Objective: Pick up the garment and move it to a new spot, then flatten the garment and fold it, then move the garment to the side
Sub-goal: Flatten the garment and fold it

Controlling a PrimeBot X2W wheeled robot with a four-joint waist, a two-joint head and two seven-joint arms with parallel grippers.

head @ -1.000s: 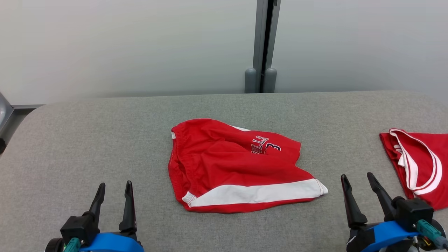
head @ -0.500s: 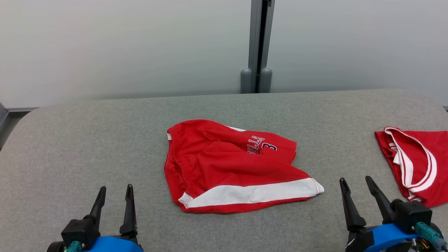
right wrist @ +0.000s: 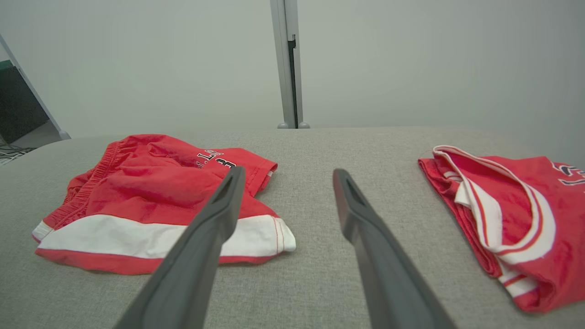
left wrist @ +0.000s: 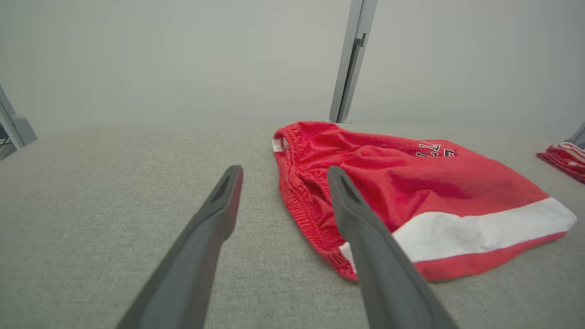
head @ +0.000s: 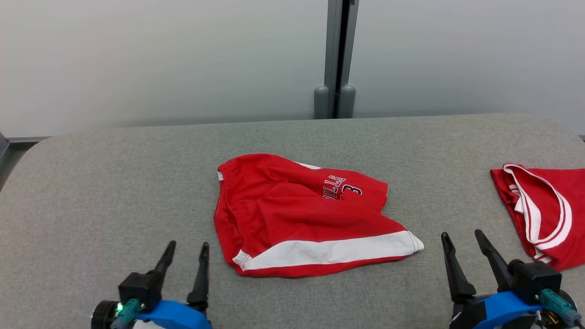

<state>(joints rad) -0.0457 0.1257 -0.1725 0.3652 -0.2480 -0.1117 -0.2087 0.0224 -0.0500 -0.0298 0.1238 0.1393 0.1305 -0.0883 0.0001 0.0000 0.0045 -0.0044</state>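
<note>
Two red garments lay on the one grey table (head: 114,173). The shorts (head: 301,219), rumpled and with a white band along their near edge, were in the middle. A jersey (head: 544,205) with white trim was at the far right, well apart from the shorts. Two grippers stood at the near edge. The left gripper (head: 188,245) was near the waistband end of the shorts, and the right gripper (head: 460,234) was between the shorts and the jersey. Both had their fingers spread, held nothing and were clear of the cloth. Two metal posts (head: 338,45) rose side by side behind the table. Compared with half a second before, the left gripper had shifted to its right, nearer the shorts. The right gripper, the shorts and the jersey had kept their places.
</note>
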